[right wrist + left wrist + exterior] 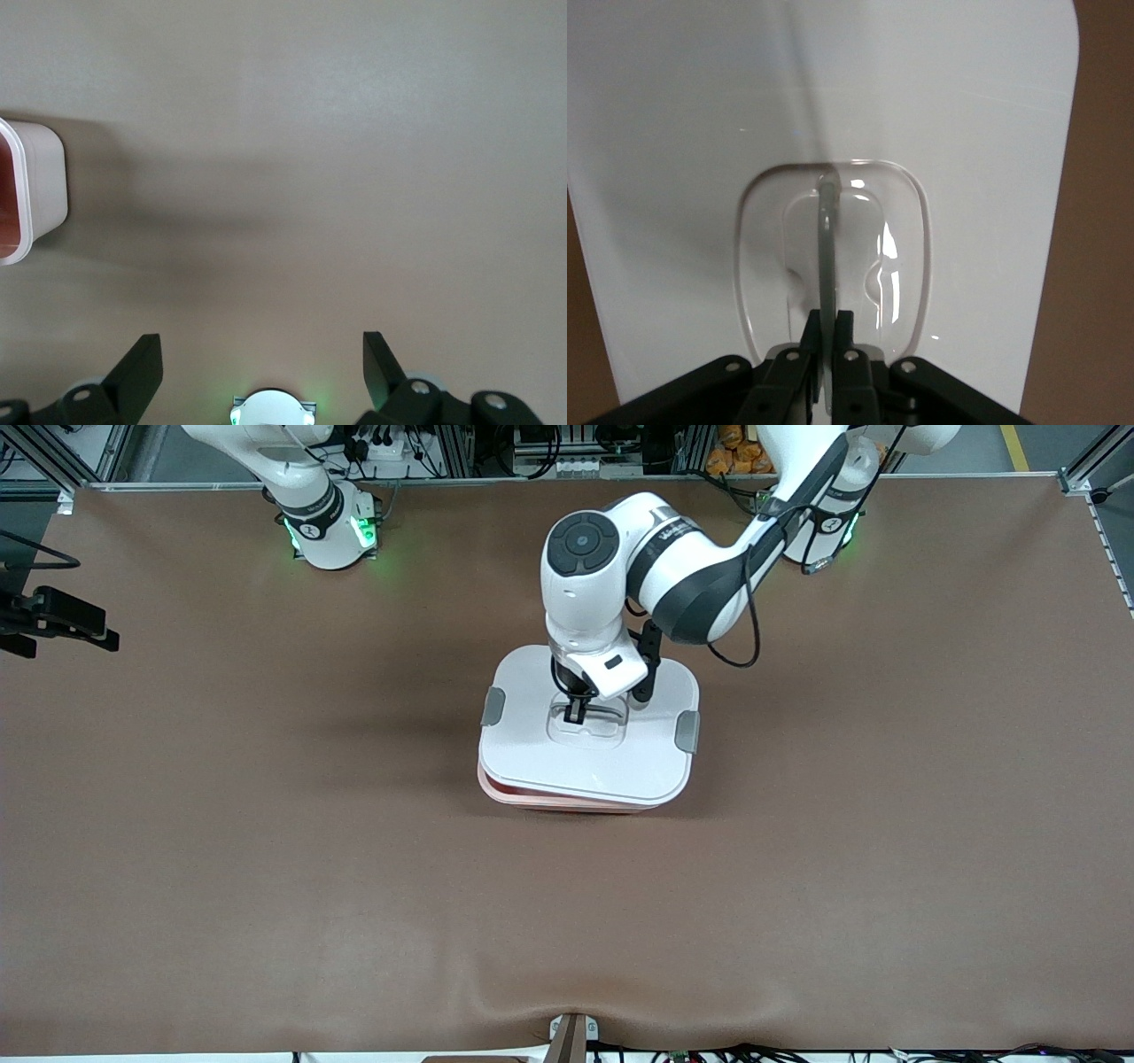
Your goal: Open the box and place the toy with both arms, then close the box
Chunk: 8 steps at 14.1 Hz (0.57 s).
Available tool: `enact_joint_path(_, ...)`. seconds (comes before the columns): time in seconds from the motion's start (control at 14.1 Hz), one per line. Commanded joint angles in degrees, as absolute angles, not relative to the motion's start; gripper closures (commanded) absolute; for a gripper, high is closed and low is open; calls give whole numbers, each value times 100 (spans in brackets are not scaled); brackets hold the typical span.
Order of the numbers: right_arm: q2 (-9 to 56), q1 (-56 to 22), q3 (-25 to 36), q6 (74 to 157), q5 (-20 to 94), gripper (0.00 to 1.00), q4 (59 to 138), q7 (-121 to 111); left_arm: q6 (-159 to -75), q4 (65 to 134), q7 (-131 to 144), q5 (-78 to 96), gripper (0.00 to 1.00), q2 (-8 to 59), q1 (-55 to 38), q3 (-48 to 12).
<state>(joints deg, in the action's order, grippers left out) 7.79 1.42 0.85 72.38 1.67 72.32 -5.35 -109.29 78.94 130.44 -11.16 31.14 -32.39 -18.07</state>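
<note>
1 box (585, 797) w/ 1 lid (540, 753), 2 clips (493, 707), 2 arms (673, 576), 2 tools (574, 710).

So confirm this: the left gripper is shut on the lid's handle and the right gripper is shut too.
Not quite. The right gripper is open, its fingers spread wide over bare table in the right wrist view. The left gripper is indeed shut on the lid's handle.

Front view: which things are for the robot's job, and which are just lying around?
For the job: box, lid, left gripper shut on the lid's handle, right gripper open, waiting over the table. No toy shows.
Just lying about: orange things near the left arm's base.
</note>
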Motion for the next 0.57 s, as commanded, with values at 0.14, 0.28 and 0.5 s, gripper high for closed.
enact_joint_path(0.14,97,141,202,7638,229,0,8218,-563,-10934,7743,13525,-1222,100,3199,-3287,-1767)
enact_joint_path(0.28,44,149,228,7620,220,0,8296,-562,-11021,7752,13728,-1230,100,3252,-3296,-1767)
enact_joint_path(0.5,-315,141,246,7856,211,0,8796,-554,-11144,7761,13799,-1239,100,3322,-3305,-1767)
